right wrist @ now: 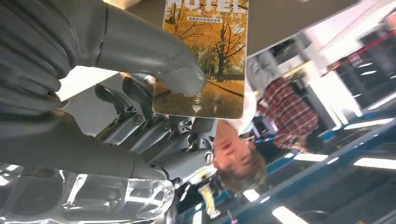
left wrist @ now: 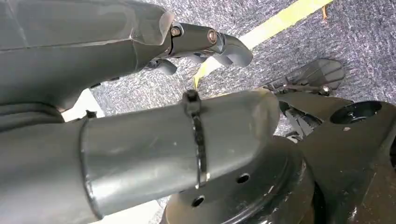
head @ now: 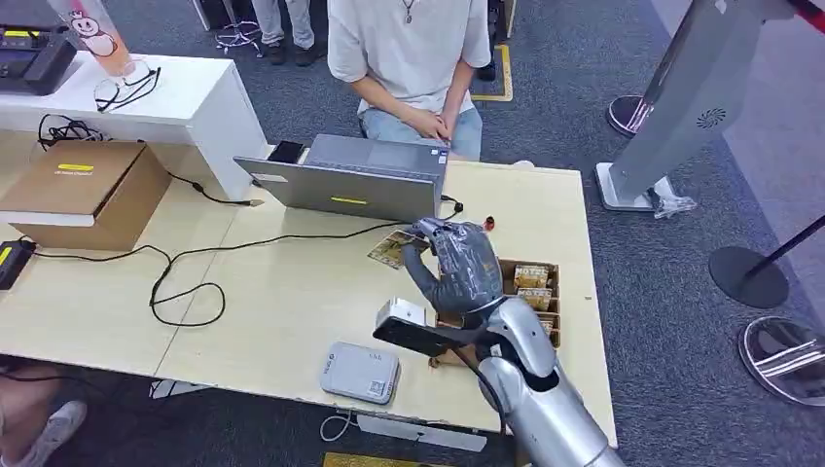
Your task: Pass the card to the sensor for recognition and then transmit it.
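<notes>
The right hand [head: 457,265] is pinching the card [right wrist: 205,60], whose autumn-tree print is showing in the right wrist view; in the head view its long axis is pointing toward eight o'clock over the bench [head: 292,292]. The left hand [left wrist: 140,93] is hanging with fingers open, grasping nothing.

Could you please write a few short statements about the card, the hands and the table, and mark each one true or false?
1. The right hand holds a card with an autumn-tree picture. True.
2. The grey sensor sits on the white counter. False: it lies on the wooden table, near its front edge.
3. The laptop is closed flat. False: it stands open, facing the seated person.
4. A cardboard box sits on the table's far left. True.
5. The left hand holds a second card. False: it holds nothing.
</notes>
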`<action>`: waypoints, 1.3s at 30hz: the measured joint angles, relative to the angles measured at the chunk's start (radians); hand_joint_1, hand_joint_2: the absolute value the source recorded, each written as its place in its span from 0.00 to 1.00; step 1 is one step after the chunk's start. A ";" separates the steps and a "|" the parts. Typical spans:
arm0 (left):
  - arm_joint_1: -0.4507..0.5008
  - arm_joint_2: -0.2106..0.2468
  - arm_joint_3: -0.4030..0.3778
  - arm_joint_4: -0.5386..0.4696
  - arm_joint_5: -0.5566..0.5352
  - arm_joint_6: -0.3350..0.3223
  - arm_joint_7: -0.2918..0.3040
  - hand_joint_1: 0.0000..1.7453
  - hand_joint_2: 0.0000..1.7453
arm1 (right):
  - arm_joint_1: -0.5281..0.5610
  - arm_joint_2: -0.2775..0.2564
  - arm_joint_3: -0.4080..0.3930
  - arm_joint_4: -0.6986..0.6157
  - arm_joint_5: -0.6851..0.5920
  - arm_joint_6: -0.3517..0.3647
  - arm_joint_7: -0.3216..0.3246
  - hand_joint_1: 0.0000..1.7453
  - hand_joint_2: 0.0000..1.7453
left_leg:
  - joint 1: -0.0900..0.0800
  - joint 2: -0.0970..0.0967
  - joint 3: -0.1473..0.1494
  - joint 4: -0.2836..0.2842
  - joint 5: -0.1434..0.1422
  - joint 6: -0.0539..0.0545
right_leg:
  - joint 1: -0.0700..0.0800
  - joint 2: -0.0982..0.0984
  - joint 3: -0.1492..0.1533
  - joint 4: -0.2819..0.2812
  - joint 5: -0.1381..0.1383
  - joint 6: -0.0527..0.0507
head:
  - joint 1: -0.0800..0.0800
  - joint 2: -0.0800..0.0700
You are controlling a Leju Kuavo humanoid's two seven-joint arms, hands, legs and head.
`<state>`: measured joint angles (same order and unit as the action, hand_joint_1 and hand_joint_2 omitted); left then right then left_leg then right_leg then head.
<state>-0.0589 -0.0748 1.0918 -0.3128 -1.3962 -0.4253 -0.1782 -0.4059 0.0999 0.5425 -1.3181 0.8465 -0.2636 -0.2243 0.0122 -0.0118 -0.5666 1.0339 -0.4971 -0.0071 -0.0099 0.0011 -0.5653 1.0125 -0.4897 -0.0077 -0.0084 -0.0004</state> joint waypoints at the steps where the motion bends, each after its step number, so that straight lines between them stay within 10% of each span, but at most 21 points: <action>1: 0.001 0.000 0.000 0.000 0.001 0.000 -0.001 0.00 0.00 | 0.007 -0.001 0.005 -0.013 -0.006 0.008 -0.002 1.00 1.00 | 0.000 0.000 0.000 0.000 0.000 0.000 | 0.000 0.000 0.000 0.000 0.000 0.000 | 0.000 0.000; 39: 0.021 0.002 -0.001 0.000 0.020 -0.006 -0.018 0.00 0.00 | 0.083 -0.036 0.140 -0.128 -0.240 0.254 -0.069 1.00 1.00 | 0.000 0.000 0.000 0.000 0.000 0.000 | 0.000 0.000 0.000 0.000 0.000 0.000 | 0.000 0.000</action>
<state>-0.0378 -0.0732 1.0910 -0.3124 -1.3760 -0.4318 -0.1957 -0.3233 0.0641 0.6821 -1.4458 0.6062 -0.0099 -0.2937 0.0122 -0.0118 -0.5667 1.0339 -0.4971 -0.0071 -0.0099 0.0010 -0.5652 1.0125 -0.4896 -0.0077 -0.0084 -0.0004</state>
